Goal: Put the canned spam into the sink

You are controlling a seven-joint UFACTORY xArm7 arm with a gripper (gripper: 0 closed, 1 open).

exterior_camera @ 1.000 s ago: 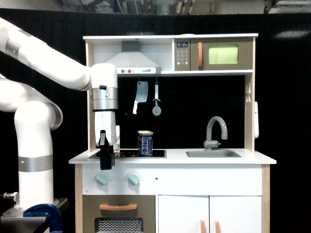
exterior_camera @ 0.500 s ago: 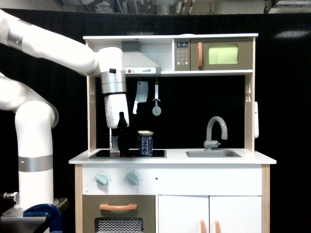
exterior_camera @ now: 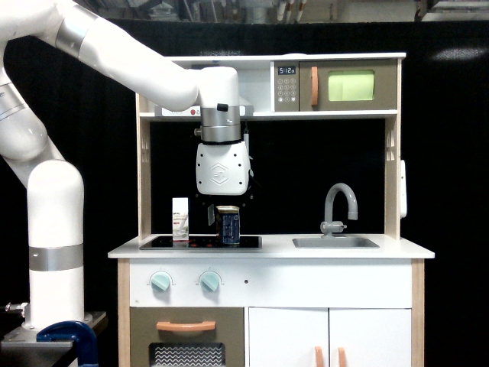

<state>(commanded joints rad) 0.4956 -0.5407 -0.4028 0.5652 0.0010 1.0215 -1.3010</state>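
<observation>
Hovering end effector [exterior_camera: 222,210] directly over canned spam [exterior_camera: 228,225] on stovetop [exterior_camera: 200,242]; finger spread hidden, cannot tell. Sink [exterior_camera: 335,242] well right. Risk: misaligned descent clips tan lid, topples tin toward white carton [exterior_camera: 180,219] at left.

We see the canned spam [exterior_camera: 228,226] standing upright on the black stovetop [exterior_camera: 200,242], a small dark blue tin with a tan-yellow lid and pale label marks. The sink [exterior_camera: 335,242] is a shallow grey metal basin set in the white tabletop [exterior_camera: 397,249], well apart from the tin toward the exterior view's right, with a curved grey faucet [exterior_camera: 339,205] behind it
</observation>
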